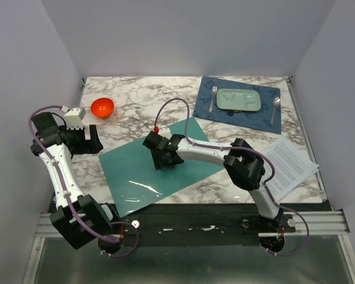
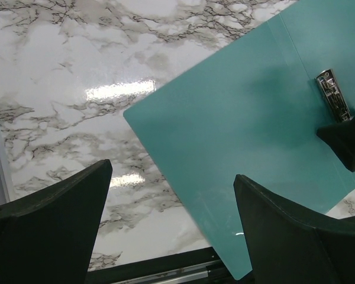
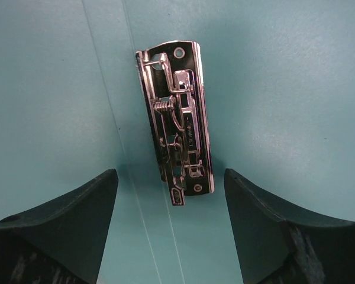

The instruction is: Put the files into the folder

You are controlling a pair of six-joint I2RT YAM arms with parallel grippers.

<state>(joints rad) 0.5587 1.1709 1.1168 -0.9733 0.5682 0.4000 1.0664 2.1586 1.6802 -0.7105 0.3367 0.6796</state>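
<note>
Marble-look table [image 1: 142,100] w/ open folder [image 1: 130,171], grey walls [image 1: 183,35] round 3 sides.

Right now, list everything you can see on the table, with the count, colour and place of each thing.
folder: one, teal, open flat at the table's centre
clip: one, silver metal, at the folder's spine
files: loose sheets, count unclear, white with black print, near right edge
bowl: one, orange, far left
placemat: one, dark blue, far right
tray: one, pale green, on the placemat
fork: one, silver, left of the tray
spoon: one, silver, right of the tray
table: one, white-grey marble
left hand: one, black, open, above the folder's left corner
right hand: one, black, open, over the clip
</note>
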